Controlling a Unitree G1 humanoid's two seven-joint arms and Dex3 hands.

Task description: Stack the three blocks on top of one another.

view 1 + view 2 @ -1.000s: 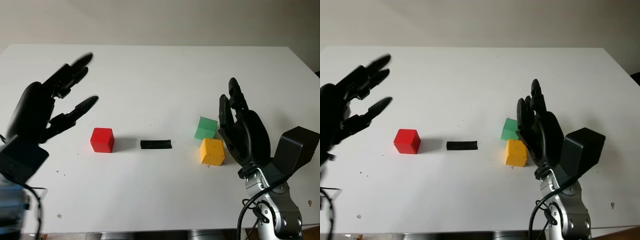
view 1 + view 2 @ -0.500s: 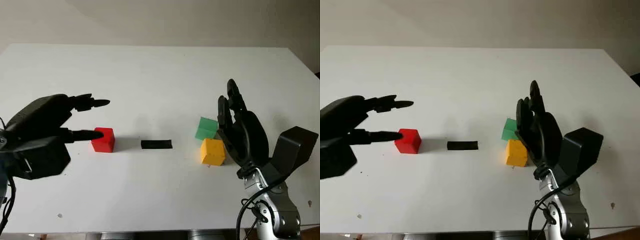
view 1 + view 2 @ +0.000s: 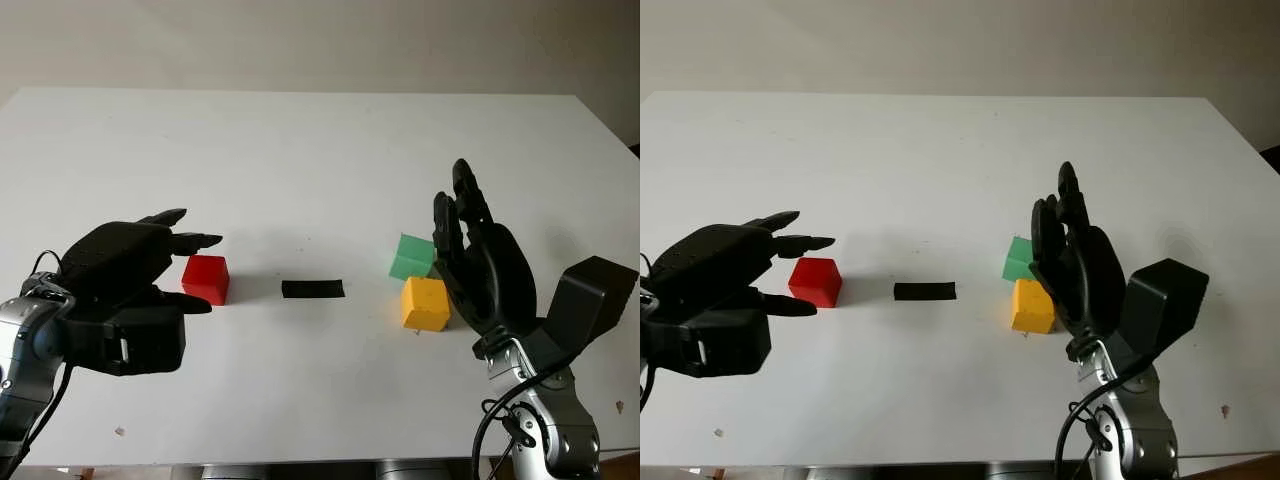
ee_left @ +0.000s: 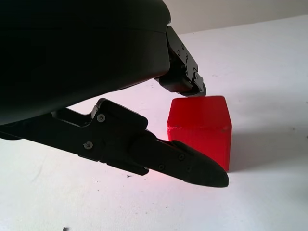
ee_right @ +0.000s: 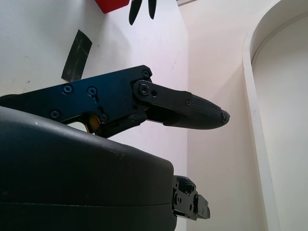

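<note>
A red block [image 3: 205,279] sits on the white table [image 3: 300,160], left of centre. My left hand [image 3: 193,272] is low beside it and open, with one finger [image 4: 185,79] at the block's far top edge and another finger [image 4: 183,161] along its near side; the red block [image 4: 199,129] is not gripped. At the right, a green block [image 3: 411,256] stands just behind a yellow block [image 3: 424,303], their corners close. My right hand [image 3: 468,245] is open and upright just right of those two blocks, holding nothing.
A strip of black tape [image 3: 312,289] lies flat between the red block and the other two blocks. The table's near edge runs just below both arms.
My left hand has dropped from high at the left to a little above the table and moved in on the red block. The right hand and all blocks have stayed put.
</note>
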